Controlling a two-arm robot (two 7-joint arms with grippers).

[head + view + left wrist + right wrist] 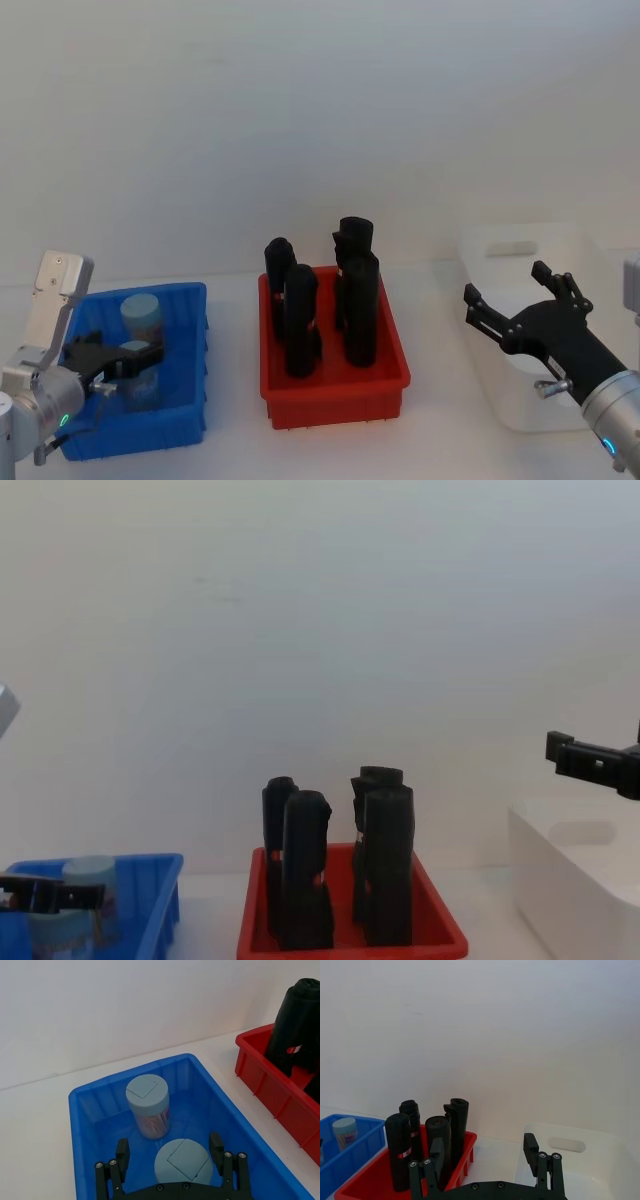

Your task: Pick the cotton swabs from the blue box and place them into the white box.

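Two cotton swabs jars stand upright in the blue box point(185, 400): a far one point(142, 317) and a near one point(143, 388). My left gripper point(133, 362) is open and low inside the blue box. In the left wrist view its fingers point(122, 1152) stand on either side of the near jar's grey lid point(183, 1162), with the far jar point(148, 1105) beyond. The white box point(520, 400) sits at the right of the table. My right gripper point(512, 292) is open and holds nothing, hovering over the white box's left side.
A red tray point(335, 390) holding several tall black upright objects point(358, 300) stands between the blue box and the white box. A plain white wall rises behind the table. Bare tabletop lies in front of the tray.
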